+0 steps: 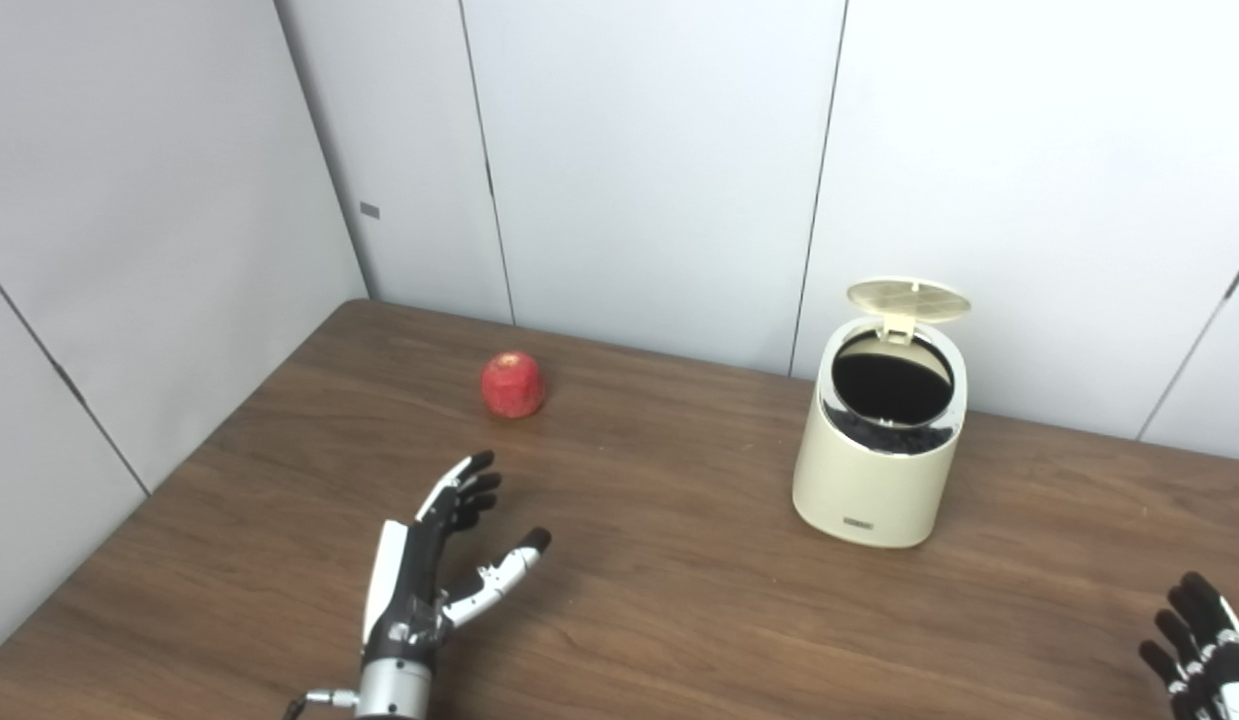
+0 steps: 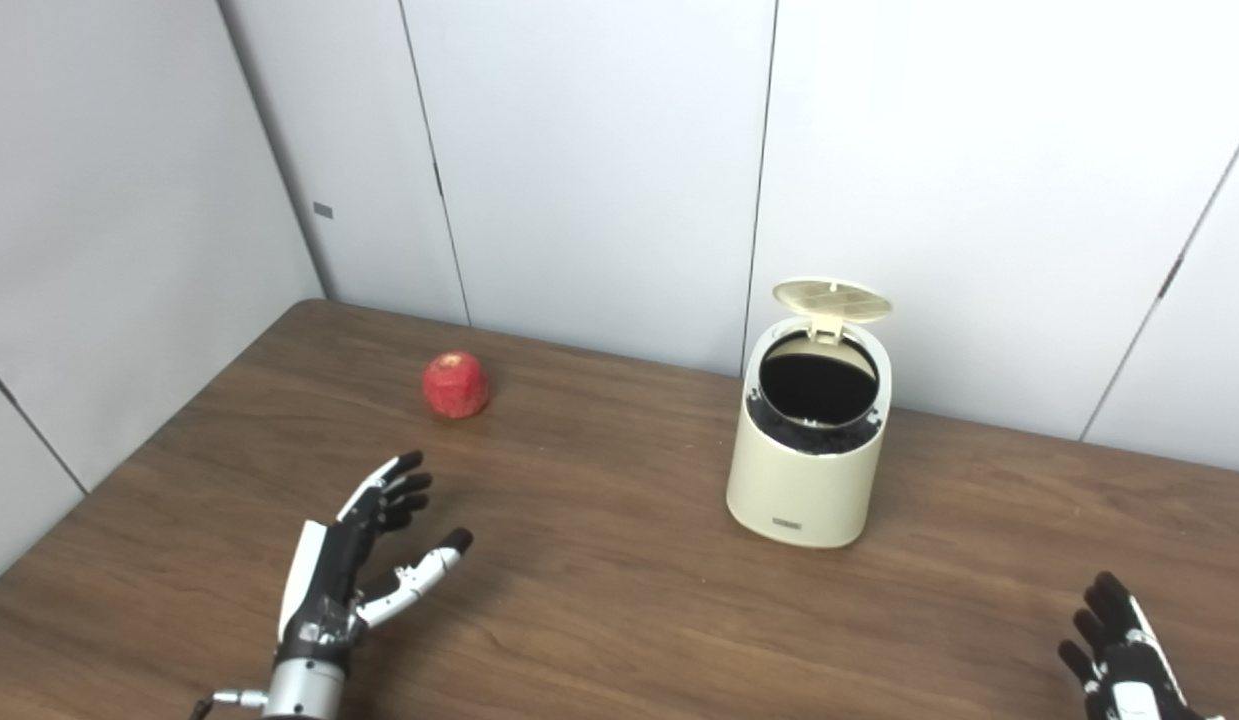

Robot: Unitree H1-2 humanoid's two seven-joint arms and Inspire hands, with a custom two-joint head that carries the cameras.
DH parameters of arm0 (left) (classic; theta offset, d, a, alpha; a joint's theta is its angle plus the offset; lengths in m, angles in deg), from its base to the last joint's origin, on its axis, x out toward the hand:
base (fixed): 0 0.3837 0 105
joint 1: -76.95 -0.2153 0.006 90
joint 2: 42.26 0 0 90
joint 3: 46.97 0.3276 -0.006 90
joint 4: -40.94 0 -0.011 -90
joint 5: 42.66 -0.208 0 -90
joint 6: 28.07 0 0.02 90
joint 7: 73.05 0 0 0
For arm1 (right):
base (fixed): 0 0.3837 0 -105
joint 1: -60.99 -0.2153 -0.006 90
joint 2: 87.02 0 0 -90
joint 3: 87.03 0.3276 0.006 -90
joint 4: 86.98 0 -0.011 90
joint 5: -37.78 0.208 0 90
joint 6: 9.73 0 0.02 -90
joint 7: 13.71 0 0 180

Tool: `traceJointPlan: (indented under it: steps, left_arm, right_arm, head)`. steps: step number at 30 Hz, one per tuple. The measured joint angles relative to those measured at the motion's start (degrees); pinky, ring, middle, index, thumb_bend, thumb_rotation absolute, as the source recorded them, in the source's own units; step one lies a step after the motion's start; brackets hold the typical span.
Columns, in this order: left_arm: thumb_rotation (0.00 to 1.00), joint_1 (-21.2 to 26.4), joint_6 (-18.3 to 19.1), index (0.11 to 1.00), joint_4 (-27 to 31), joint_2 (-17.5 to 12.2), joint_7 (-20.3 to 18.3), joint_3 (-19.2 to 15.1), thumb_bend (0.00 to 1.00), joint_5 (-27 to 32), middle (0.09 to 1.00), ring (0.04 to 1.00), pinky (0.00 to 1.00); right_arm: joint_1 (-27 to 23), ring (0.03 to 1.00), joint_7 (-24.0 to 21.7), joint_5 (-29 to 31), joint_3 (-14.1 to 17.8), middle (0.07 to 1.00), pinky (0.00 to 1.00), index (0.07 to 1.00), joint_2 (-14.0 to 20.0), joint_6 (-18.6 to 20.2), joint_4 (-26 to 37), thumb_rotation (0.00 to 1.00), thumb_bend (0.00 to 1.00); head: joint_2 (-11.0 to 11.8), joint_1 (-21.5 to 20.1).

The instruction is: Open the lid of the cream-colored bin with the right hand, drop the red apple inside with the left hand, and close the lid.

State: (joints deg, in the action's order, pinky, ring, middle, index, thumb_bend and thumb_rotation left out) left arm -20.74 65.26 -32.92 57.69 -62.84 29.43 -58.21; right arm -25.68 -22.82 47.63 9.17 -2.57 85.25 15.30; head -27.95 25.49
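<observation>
Bench [image 1: 679, 600]: wood, smooth, so your apple can roll if nudged. Cream-colored bin [image 1: 879, 470] stands right of centre, lid [image 1: 909, 298] already tipped up; a knock could drop it shut. Left hand [image 1: 439, 560] spread, empty, short of the red apple [image 1: 513, 384] toward the back wall. Right hand [image 2: 1119, 650] spread, empty, near the bench's front edge.

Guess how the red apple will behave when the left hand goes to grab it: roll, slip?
The red apple is round and sits free on the smooth table, so a sideways nudge would probably roll it. Its skin looks uneven, but it may still slip unless the fingers wrap around it. It seems rigid, unlikely to deform. The left hand is open, well short of it.
</observation>
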Motion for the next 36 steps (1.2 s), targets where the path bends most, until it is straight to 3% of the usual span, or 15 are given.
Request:
traceJointPlan:
  steps: [10,14,17,23,27,36]
  left_arm:
    - [0.23,8.0,7.1,0.858,-3.1,-8.3,0.4,-2.6,0.82,-4.2,0.816,0.781,0.72]
    - [0.20,11.3,7.3,0.857,-7.7,-11.6,0.5,-3.3,0.83,-4.2,0.808,0.774,0.72]
    - [0.19,13.4,7.5,0.841,-12.0,-12.9,0.6,-3.1,0.83,-4.2,0.804,0.748,0.67]
    - [0.18,18.5,8.0,0.847,-18.9,-16.0,-0.1,0.8,0.83,-6.2,0.826,0.734,0.63]
    - [0.19,22.6,8.2,0.857,-24.0,-19.2,-1.7,3.5,0.87,-6.9,0.847,0.805,0.73]
    - [0.27,29.6,14.4,0.933,-30.2,-22.4,-8.2,10.0,0.92,-7.7,0.909,0.840,0.70]
  right_arm:
    - [-0.1,0.946,-0.2,-0.2,-0.1,0.949,0.89,0.924,1.1,-0.1,-0.1,0.85,0.66]
    - [0.0,0.940,-0.2,-0.2,-0.3,0.945,0.88,0.923,1.1,-0.3,-0.1,0.85,0.67]
    - [0.0,0.948,-0.2,-0.2,-0.6,0.951,0.91,0.934,1.0,-1.1,-0.1,0.86,0.69]
    - [0.0,0.975,-0.3,0.1,-0.9,0.969,0.96,0.952,0.8,-2.4,-0.8,0.88,0.70]
    - [0.0,0.978,-0.3,0.8,-1.0,0.971,0.97,0.954,0.6,-2.4,-1.7,0.88,0.70]
    - [0.1,0.960,0.0,1.1,-1.0,0.955,0.92,0.948,-0.7,-2.3,-1.4,0.86,0.71]
  head:
    - [0.3,-1.3]
    - [0.4,-1.7]
    - [0.1,-2.3]
    - [-0.2,-2.7]
    - [-0.2,-3.2]
    - [-0.6,-3.8]
